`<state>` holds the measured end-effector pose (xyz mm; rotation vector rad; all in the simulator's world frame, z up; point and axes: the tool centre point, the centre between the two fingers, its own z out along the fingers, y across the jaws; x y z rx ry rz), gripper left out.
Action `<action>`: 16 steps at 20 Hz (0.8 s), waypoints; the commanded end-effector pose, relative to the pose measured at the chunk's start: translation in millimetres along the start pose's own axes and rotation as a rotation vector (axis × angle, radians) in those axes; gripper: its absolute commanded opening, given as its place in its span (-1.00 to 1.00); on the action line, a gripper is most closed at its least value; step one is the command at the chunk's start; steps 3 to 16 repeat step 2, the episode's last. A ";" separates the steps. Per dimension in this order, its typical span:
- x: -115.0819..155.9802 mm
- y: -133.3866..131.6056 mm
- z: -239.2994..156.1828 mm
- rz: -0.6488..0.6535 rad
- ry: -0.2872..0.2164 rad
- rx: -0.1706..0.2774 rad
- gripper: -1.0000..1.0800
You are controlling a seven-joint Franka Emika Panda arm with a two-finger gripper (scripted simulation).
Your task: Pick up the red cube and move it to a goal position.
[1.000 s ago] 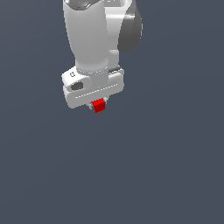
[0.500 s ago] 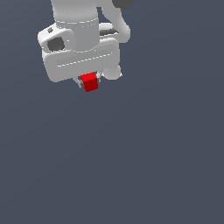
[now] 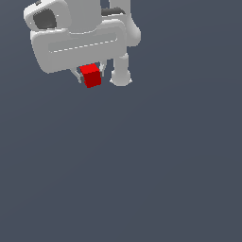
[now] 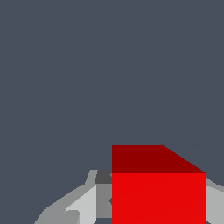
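Note:
The red cube [image 3: 90,76] is a small bright red block held between the two grey fingers of my white gripper [image 3: 90,78], near the top of the exterior view's left half. The gripper is shut on it, one finger [image 3: 78,76] on each side. The white hand and arm above fill the upper left and look large. In the wrist view the red cube [image 4: 157,192] is close and big, with grey fingers [image 4: 87,201] beside it. No goal marker shows in either view.
A plain dark grey-blue background fills both views. A white rounded part of the arm [image 3: 121,71] hangs beside the cube on the exterior view's right.
The gripper with the red cube has moved toward the exterior view's left and top, and the hand has grown larger in the picture. The cube stays held.

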<state>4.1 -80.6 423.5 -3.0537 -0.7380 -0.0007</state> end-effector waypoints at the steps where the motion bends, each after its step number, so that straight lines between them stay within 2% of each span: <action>1: 0.0 0.6 -2.9 0.000 0.000 0.000 -1.00; 16: 0.0 0.6 -3.1 0.000 0.000 0.000 -1.00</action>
